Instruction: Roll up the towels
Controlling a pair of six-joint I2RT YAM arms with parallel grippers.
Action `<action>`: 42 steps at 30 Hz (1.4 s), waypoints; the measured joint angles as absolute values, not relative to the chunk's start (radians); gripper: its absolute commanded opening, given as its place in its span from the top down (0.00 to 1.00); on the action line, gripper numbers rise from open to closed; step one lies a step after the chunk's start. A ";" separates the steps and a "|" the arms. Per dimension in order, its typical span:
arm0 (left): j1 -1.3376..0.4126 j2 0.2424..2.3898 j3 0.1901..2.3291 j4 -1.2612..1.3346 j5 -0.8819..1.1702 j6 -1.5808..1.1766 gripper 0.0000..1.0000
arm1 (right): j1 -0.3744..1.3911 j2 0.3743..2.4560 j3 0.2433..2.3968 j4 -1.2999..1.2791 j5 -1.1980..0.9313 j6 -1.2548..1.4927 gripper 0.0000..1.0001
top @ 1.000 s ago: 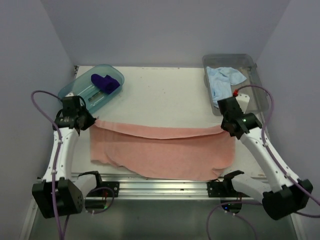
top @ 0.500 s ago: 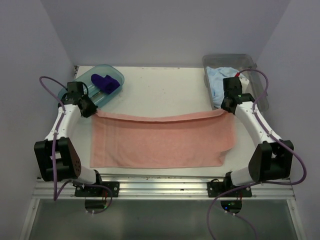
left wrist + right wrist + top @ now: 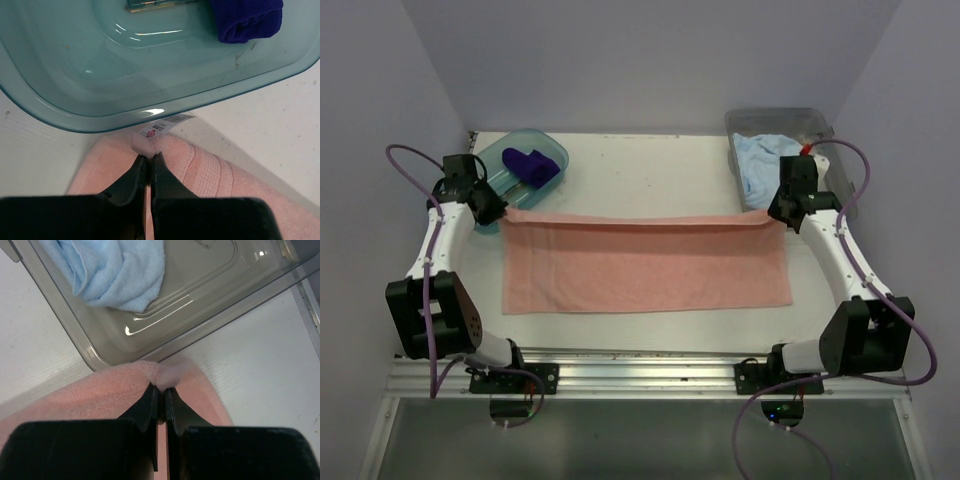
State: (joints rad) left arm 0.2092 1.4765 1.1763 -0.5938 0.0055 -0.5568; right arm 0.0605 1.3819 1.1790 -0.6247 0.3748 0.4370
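Note:
A salmon pink towel lies stretched flat across the middle of the table. My left gripper is shut on its far left corner, beside the white label. At the far right corner my right gripper is shut on the cloth too. A dark purple towel sits rolled in the teal tub, seen also in the left wrist view. A light blue towel lies crumpled in the clear grey bin, its folds visible from the right wrist.
The teal tub's rim is just beyond the left fingertips, and the grey bin's corner just beyond the right ones. Purple walls close in the left, back and right sides. A metal rail runs along the near edge.
Both grippers have carried the pink towel's far edge away from the arm bases and outward. The towel, folded and sagging before, now lies spread flat and taut.

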 measured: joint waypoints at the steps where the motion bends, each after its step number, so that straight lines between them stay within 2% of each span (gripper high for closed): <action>1: 0.209 1.477 1.176 -0.594 0.006 -0.557 1.00 | 0.060 1.379 1.172 -0.627 0.375 0.437 1.00; 8: 0.210 1.458 1.150 -0.610 0.007 -0.557 1.00 | 0.060 1.331 1.093 -0.659 0.374 0.456 1.00; 16: 0.210 1.274 0.991 -0.684 -0.017 -0.557 1.00 | 0.056 1.168 0.886 -0.763 0.359 0.530 1.00; 25: 0.214 1.095 0.820 -0.772 -0.025 -0.585 1.00 | 0.048 1.048 0.795 -0.867 0.350 0.647 1.00; 42: 0.214 1.044 0.880 -0.913 -0.053 -0.628 1.00 | 0.026 0.952 0.802 -0.987 0.400 0.722 1.00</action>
State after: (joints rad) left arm 0.2142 1.0435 0.8803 -0.9131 -0.0532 -0.6277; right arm 0.0257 0.9516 0.8021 -0.9874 0.3996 0.7216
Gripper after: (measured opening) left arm 0.028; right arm 0.036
